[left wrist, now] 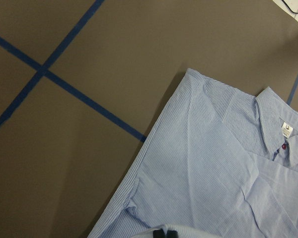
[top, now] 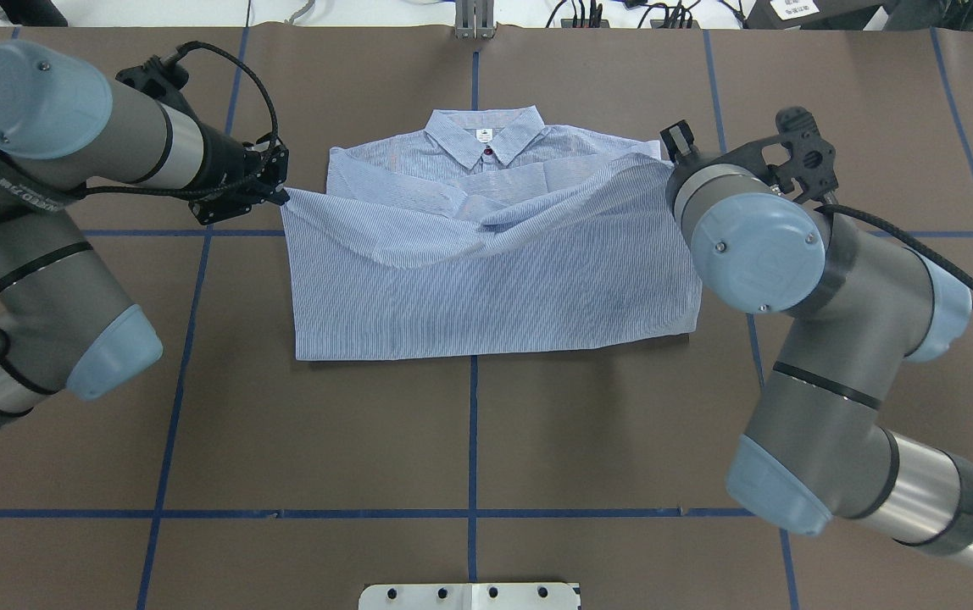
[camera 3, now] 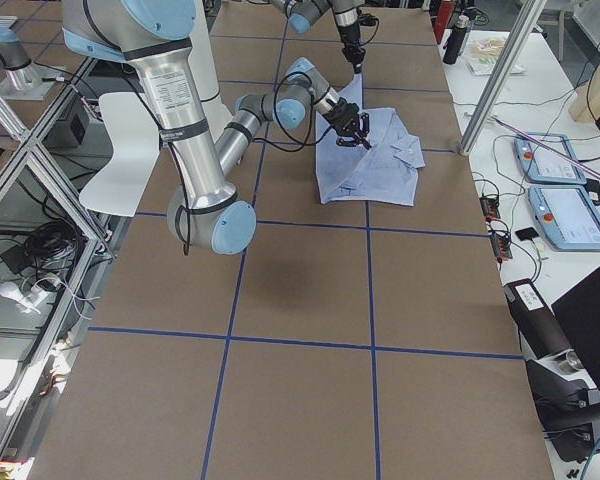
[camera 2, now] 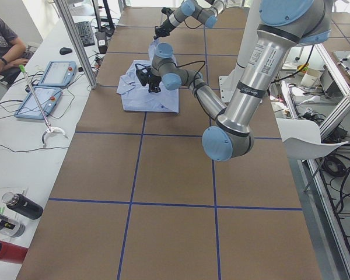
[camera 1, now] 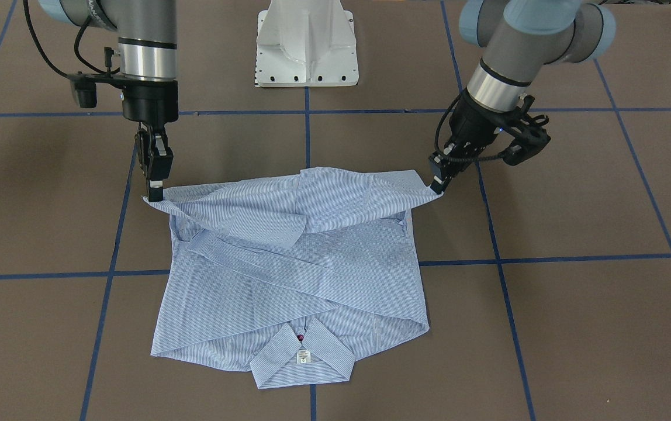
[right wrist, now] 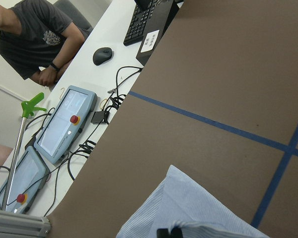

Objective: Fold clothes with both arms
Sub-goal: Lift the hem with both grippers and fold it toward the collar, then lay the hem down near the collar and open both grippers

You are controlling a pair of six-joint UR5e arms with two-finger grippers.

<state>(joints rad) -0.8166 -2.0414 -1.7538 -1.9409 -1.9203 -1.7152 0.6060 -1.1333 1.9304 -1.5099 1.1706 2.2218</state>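
Two black grippers hold a light blue and white striped shirt (camera 1: 289, 275) on a brown table (camera 1: 575, 327). In the front-facing view, its collar (camera 1: 303, 362) lies at bottom centre, with a white neck tag (camera 1: 303, 356) and a dark red button (camera 1: 300, 337). Sleeves cross the body at mid frame. Farther up, the hem is lifted. At left, the right gripper (camera 1: 155, 194) is pinched closed on one corner. At right, the left gripper (camera 1: 438, 186) is pinched closed on the other. A white pedestal base (camera 1: 307, 44) stands at top centre.
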